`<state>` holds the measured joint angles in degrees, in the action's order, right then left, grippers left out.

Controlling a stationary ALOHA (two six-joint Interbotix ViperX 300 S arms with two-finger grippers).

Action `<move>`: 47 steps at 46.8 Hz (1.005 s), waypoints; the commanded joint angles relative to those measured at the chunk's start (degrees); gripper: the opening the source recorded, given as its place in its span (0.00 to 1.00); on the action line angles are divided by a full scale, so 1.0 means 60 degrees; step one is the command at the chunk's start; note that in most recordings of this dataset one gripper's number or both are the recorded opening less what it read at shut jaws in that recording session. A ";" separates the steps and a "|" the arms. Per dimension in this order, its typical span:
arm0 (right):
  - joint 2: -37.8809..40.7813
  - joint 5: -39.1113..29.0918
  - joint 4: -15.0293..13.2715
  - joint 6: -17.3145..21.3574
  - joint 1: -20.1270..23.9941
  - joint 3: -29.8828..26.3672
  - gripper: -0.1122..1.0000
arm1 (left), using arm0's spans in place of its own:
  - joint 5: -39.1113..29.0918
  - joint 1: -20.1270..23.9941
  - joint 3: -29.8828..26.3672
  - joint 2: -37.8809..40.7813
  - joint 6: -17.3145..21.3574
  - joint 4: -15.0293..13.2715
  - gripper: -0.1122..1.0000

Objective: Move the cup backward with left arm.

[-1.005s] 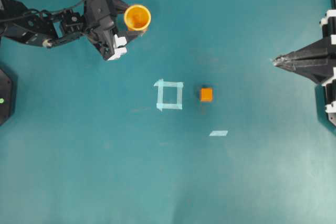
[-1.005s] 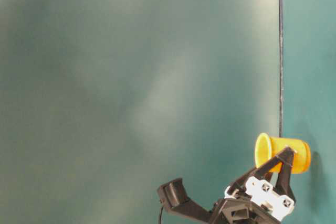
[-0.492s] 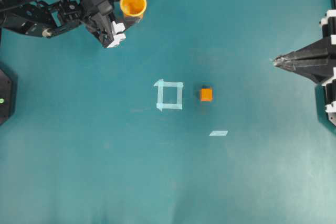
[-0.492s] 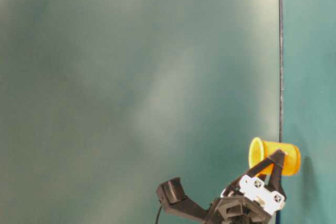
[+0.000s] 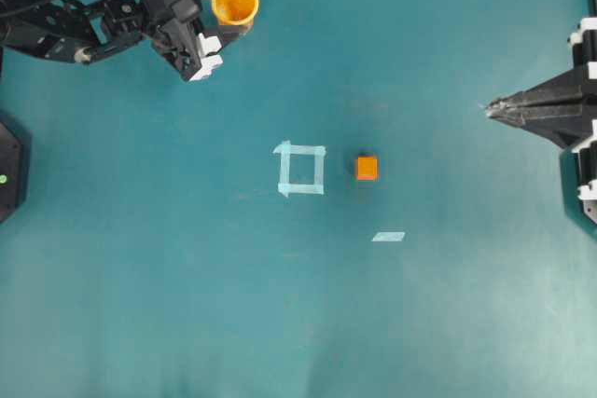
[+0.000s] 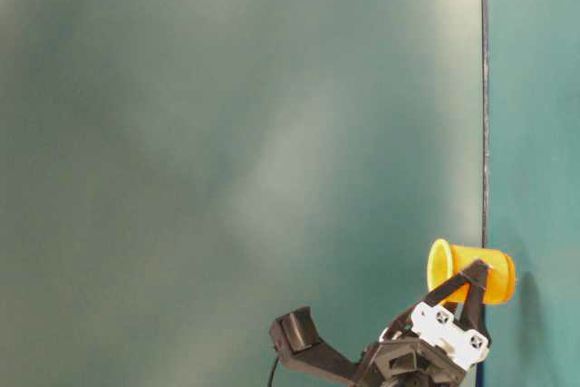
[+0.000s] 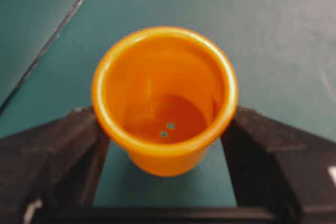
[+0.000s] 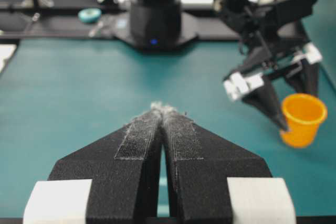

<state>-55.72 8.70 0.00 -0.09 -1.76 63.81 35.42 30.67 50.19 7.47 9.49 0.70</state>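
Observation:
The orange cup (image 5: 234, 2) with a yellow rim stands upright near the table's far left corner. It also shows in the table-level view (image 6: 473, 273), the left wrist view (image 7: 165, 97) and the right wrist view (image 8: 302, 119). My left gripper (image 5: 230, 20) is shut on the cup, one black finger (image 7: 58, 150) pressed against each side of it. My right gripper (image 5: 490, 107) is shut and empty at the right edge, its pads (image 8: 181, 132) together, far from the cup.
A small orange cube (image 5: 367, 168) sits mid-table, right of a pale tape square (image 5: 300, 169). A short tape strip (image 5: 388, 237) lies nearer the front. The table's back edge (image 7: 63, 19) runs close behind the cup.
My left gripper has carried the cup toward the table's back edge and slightly left. The movement has slowed in the last half second. The right arm has not moved.

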 commanded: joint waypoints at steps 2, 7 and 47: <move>0.0029 0.0029 0.0015 0.0000 -0.0015 -0.0337 0.10 | 0.0088 0.0073 -0.0146 -0.0103 0.0000 0.0015 0.69; 0.0029 0.0029 0.0015 0.0000 -0.0015 -0.0322 0.10 | 0.0117 0.0146 -0.0146 -0.0088 -0.0146 0.0015 0.69; 0.0029 0.0029 0.0015 -0.0015 -0.0088 -0.0337 0.10 | 0.0278 0.0190 -0.0073 -0.0103 -0.0381 0.0029 0.69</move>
<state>-55.63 8.70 0.00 -0.09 -2.20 63.81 36.47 31.64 50.27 7.47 7.38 0.70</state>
